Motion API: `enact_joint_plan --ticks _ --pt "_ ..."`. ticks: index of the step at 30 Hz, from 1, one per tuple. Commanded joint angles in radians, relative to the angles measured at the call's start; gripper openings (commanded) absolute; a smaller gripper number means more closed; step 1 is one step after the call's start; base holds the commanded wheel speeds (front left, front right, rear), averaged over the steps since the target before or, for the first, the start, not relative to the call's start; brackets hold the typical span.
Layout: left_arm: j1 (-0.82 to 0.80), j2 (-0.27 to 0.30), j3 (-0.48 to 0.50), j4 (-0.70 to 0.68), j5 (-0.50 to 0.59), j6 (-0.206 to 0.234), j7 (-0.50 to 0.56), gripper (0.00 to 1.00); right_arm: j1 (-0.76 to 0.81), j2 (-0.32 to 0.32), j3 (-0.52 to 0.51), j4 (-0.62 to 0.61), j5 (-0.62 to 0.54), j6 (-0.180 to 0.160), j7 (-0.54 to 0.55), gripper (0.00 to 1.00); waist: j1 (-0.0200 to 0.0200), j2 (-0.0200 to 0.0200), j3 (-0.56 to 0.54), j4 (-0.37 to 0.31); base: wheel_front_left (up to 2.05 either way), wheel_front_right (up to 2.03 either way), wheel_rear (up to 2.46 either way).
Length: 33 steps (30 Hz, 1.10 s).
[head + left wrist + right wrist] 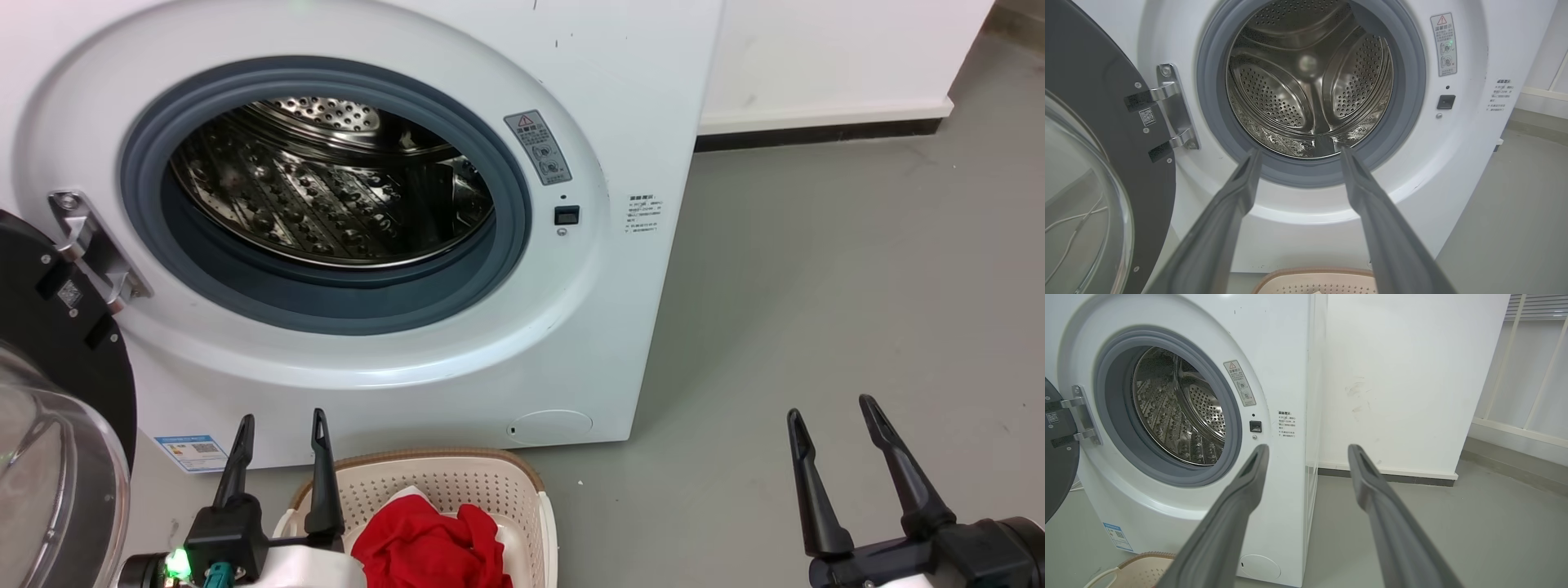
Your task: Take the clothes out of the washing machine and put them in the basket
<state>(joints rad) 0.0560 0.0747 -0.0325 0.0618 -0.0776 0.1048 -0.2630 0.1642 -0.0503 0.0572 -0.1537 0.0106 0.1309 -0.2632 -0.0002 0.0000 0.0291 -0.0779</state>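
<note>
Hovering nearest, the left pincer (282,416) and right pincer (829,406) both gape wide, each holding nothing. Just ahead, the red clothes (424,543) lie heaped in the basket (482,486), set just beside the washer (620,122), likely so the carry from the porthole is short. Beyond, the door (73,359) hangs swung aside and the drum (326,204) looks bare, so the job seems finished.

Washing machine (637,122) porthole (326,196) open, door (49,343) swung out at left, basket (457,482) below it, open floor (816,286) right
</note>
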Motion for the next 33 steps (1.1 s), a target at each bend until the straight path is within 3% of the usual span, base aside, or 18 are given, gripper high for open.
enact_joint_plan --ticks 1,16,33 --pt "0.017 -0.008 0.003 -0.02 0.005 -0.007 -0.003 1.0 0.01 0.0 -0.003 -0.004 0.006 0.0 -0.002 1.0 0.0002 0.0 -0.006 0.006 0.0 0.0 0.0" --pt "0.095 -0.024 0.025 -0.086 0.009 0.003 -0.003 1.0 0.028 0.0 -0.022 0.0 0.036 0.0 -0.002 1.0 0.0002 0.0 -0.027 0.016 0.0 0.0 0.0" --pt "0.091 -0.025 0.031 -0.065 0.0 0.0 -0.003 1.0 0.025 0.0 -0.029 0.008 0.049 0.0 -0.002 1.0 0.0002 0.0 -0.021 0.022 0.0 0.0 0.0"
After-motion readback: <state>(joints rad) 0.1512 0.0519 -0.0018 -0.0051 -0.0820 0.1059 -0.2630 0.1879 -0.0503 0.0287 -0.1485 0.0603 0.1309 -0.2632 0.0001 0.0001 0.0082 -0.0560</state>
